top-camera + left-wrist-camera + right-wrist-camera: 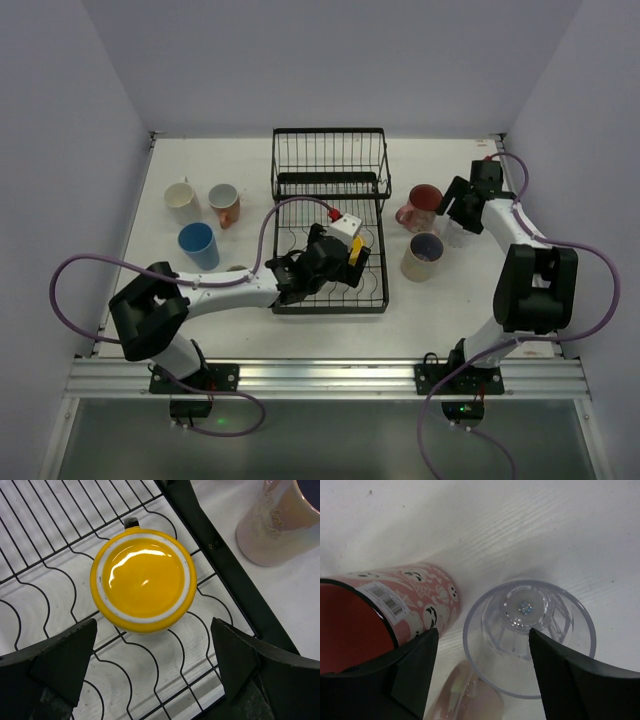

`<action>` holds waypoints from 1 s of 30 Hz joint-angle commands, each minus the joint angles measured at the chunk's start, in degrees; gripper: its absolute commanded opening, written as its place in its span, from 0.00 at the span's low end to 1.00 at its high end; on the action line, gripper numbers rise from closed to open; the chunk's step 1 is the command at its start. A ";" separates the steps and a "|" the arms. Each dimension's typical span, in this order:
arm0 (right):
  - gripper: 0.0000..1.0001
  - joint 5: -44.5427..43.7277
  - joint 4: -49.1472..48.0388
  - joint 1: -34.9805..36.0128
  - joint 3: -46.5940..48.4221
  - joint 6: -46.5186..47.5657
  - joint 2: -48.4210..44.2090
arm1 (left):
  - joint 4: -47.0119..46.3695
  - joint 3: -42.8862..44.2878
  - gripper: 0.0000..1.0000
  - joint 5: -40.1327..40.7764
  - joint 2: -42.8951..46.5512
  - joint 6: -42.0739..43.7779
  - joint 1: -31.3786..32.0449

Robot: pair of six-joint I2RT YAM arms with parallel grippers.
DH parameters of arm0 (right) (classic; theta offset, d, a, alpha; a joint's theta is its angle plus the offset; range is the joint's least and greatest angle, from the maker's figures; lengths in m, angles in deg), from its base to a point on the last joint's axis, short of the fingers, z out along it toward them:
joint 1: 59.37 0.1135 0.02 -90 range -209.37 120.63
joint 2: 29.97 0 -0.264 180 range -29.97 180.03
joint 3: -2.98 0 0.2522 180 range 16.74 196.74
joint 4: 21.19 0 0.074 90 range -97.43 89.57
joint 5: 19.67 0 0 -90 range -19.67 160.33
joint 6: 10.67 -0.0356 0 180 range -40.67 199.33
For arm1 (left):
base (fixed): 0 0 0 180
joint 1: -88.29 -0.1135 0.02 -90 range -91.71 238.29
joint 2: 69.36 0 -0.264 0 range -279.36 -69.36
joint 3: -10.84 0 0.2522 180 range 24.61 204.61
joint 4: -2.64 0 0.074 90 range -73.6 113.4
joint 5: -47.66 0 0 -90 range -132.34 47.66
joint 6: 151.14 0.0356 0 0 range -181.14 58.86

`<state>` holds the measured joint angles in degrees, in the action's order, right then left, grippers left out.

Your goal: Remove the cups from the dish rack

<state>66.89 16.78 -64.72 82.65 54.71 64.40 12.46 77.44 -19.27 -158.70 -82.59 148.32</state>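
Dish rack (330, 178): 1, black wire.
In rack: 1 yellow cup (142, 580), lower tier.
Left of rack: 4, namely white cup (182, 200), salmon cup (224, 205), blue cup (198, 245), dark cup mostly hidden behind the left arm.
Right of rack: 3, namely patterned mug (420, 595), clear glass (520, 605), pale mug (424, 256).
Left gripper (154, 640): jaws wide, over yellow cup.
Right gripper (480, 635): jaws apart, over clear glass.

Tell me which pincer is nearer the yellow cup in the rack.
Left. The left pincer hangs open right above the yellow cup; the right pincer is off beside the rack, over the clear glass.
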 commanded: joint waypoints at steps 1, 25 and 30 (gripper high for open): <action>0.77 2.47 -4.16 0.25 -2.71 -1.48 -5.41 | -4.58 3.41 1.00 4.35 -2.06 2.38 0.18; 0.99 16.62 -8.65 1.82 -17.65 -5.09 -35.38 | -20.22 4.73 0.98 9.27 -13.22 5.54 -0.09; 0.99 17.33 -8.39 3.23 -21.17 -5.61 -43.63 | -22.15 2.54 0.68 7.87 -11.65 5.02 0.00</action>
<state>81.86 8.93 -62.18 63.06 49.99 24.95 -3.28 81.44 -12.73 -171.79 -77.82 148.32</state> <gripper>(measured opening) 0.990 0.793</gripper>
